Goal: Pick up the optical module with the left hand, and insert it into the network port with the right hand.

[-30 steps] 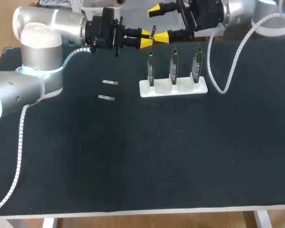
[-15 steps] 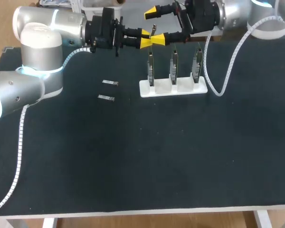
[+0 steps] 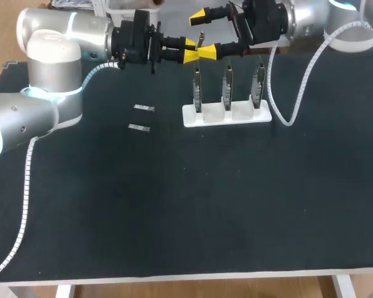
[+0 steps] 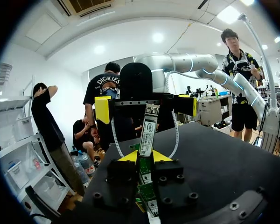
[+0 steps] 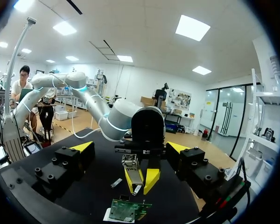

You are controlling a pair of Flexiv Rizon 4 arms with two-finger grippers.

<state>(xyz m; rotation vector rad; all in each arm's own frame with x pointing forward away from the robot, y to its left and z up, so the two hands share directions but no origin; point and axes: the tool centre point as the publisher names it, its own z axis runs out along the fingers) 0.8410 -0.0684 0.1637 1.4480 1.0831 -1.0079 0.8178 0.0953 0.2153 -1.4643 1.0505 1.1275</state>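
Hidden or too small to tell

From the head view, the optical module (image 3: 201, 41) is only a thin sliver, and two small pieces (image 3: 145, 108) on the table (image 3: 174, 205) are too small to identify. In the left wrist view, the left gripper (image 4: 146, 156) hides the module's lower end.

Bright, even light from overhead; white glare on left arm (image 3: 50, 49) shell; black table (image 3: 205, 205) matte, shadows faint.
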